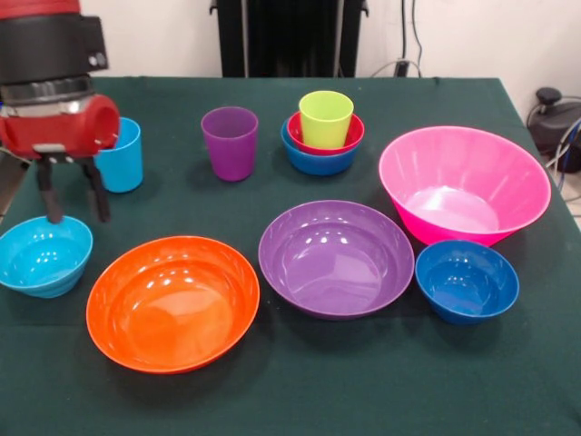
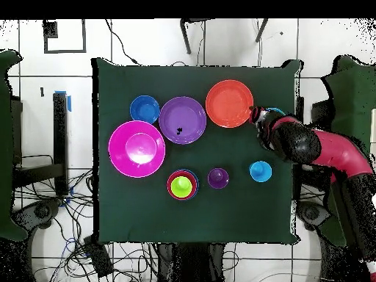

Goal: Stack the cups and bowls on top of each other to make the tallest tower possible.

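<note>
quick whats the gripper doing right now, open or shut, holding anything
Gripper: open, holding nothing, its two fingers spread just above the far rim of the small cyan bowl.

Front camera low and close across the table (image 1: 272,400), overhead camera high, straight down, both sharing the tabletop

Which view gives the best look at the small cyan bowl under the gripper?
The front view. The cyan bowl shows whole there, rim and inside, with the gripper and its open fingers just behind its far rim. In the overhead view the arm hides nearly all of it; only a cyan sliver shows.
</note>
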{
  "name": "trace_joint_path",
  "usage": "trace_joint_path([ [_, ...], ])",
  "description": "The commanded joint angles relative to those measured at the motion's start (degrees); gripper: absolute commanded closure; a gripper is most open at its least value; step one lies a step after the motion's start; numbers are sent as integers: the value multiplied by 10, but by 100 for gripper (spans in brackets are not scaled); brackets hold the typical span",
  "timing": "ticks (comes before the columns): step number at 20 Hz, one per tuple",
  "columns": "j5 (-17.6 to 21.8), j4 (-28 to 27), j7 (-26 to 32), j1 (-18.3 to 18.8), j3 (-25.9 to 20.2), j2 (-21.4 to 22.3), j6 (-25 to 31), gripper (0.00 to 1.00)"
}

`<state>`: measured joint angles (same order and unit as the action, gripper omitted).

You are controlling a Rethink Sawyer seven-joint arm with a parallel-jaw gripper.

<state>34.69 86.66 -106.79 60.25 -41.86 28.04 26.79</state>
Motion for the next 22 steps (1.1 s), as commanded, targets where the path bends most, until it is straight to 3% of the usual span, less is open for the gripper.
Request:
trace_joint_path([
  [1, 23, 22, 143, -2, -14, 27, 78, 0],
  [8, 50, 34, 114, 4, -1, -18, 20, 0],
  [13, 77, 64, 54, 0, 36, -14, -42, 0],
  [22, 89, 66, 54, 11, 38, -22, -41, 0],
])
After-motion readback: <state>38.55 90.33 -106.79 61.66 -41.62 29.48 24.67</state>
